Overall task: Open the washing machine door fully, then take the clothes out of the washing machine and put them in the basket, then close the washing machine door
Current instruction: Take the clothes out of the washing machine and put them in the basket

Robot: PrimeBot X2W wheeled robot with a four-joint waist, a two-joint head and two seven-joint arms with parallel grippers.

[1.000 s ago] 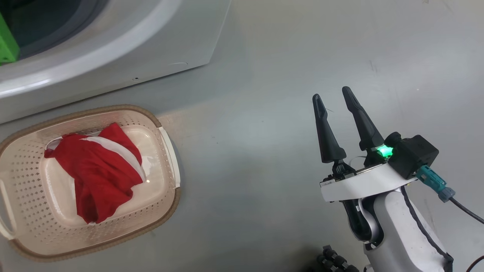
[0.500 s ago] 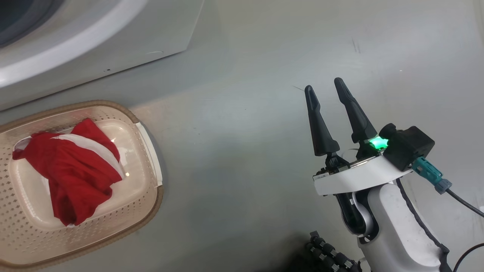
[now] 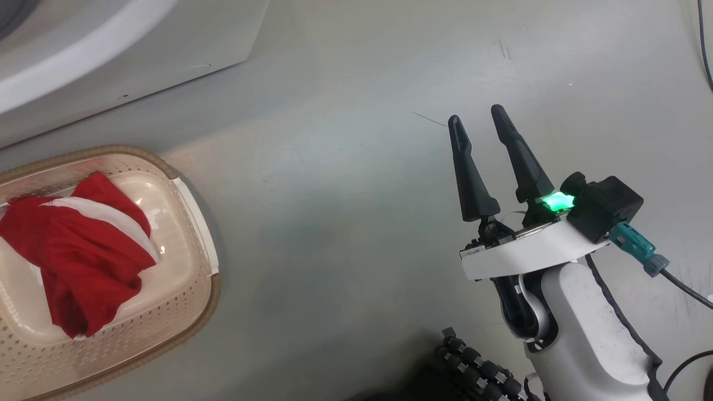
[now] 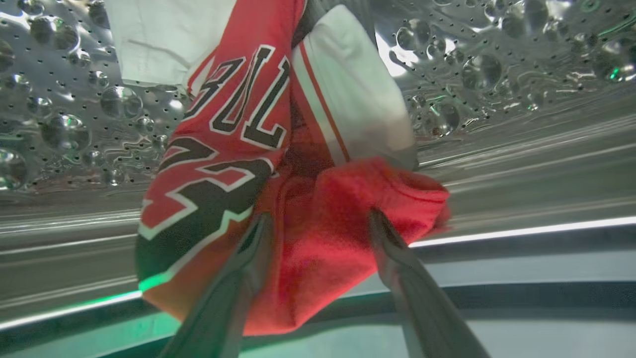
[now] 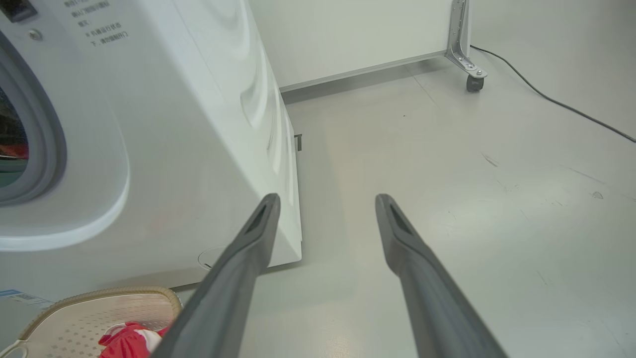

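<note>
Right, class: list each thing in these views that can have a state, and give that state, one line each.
Washing machine: mouth uncovered, drum not emptied.
Jersey: crumpled in drum, ungripped.
Basket: upright, holding a red garment.
Left gripper: open, astride the jersey.
Right gripper: open, empty.

Pale grey floor (image 3: 345, 195), scuffed, glossy; white panel (image 5: 348, 35) on caster (image 5: 474, 82); black cable (image 5: 556, 102) trailing across.

Clothes (image 3: 72, 262) in basket (image 3: 186, 281) before washing machine (image 3: 167, 39)
</note>
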